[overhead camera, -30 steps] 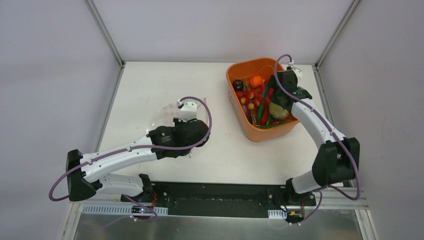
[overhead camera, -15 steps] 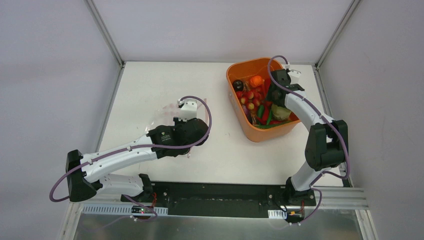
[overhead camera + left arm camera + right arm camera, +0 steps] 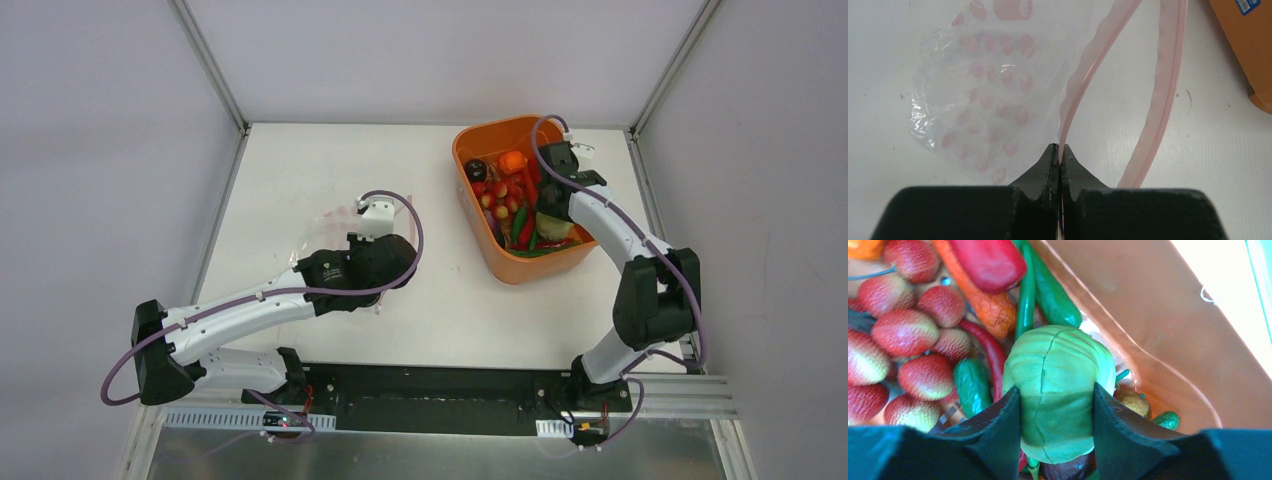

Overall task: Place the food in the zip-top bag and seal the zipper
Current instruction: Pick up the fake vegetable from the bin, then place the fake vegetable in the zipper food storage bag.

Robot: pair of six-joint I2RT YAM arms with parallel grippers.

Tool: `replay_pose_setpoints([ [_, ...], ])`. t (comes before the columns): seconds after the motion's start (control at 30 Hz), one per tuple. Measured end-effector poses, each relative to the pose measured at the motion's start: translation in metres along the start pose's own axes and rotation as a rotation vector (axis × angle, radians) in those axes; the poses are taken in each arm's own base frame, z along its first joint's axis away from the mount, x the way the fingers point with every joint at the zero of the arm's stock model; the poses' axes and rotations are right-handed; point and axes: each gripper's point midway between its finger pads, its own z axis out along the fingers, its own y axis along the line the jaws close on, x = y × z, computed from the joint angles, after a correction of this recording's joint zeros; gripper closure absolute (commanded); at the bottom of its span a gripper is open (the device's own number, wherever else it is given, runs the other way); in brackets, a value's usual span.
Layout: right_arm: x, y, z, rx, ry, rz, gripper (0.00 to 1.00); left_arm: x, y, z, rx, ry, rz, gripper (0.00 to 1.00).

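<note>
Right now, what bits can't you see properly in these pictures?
- Right wrist view: the right pincer flanks the light green piece, hiding its sides and whatever lies underneath.
- Top view: that pincer is hidden by its own wrist, inside the orange tub.
- Top view: the left arm's wrist covers most of the zip-top bag.
- Left wrist view: the zipper runs off the top edge, so its far end is cut off.

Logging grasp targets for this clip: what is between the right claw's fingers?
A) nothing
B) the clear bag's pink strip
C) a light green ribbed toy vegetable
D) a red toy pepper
C: the right wrist view shows the right claw closed on the light green ribbed toy vegetable in the orange plastic tub.
</note>
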Motion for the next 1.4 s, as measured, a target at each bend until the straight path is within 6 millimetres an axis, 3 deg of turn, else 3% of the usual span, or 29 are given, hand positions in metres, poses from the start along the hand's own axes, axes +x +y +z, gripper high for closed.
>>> replay_pose_setpoints([
  [0.13, 0.0, 0.002, -0.019, -0.093, -0.025, 0.036, 0.73, 0.001, 0.0, 0.002, -0.001, -0.002, -0.003, 1.0],
  [0.4, -0.023, 0.004, -0.088, -0.361, -0.196, 0.176, 0.74, 0.001, 0.0, 0.002, 0.0, -0.002, -0.004, 1.0],
  [0.5, -0.028, 0.011, -0.103, -0.44, -0.213, 0.21, 0.74, 0.001, -0.001, 0.002, 0.003, -0.002, -0.006, 1.0],
  [0.7, -0.016, 0.039, -0.135, -0.675, -0.152, 0.224, 0.75, 0.003, -0.005, 0.002, 0.021, 0.009, -0.009, 1.0],
  [1.0, -0.01, 0.076, -0.218, -1.137, -0.079, 0.274, 0.79, 0.005, -0.014, 0.0, 0.063, 0.03, -0.02, 1.0],
  [1.4, 0.004, 0.103, -0.28, -1.483, 0.07, 0.278, 0.78, 0.001, -0.032, -0.001, 0.144, 0.037, -0.074, 1.0],
])
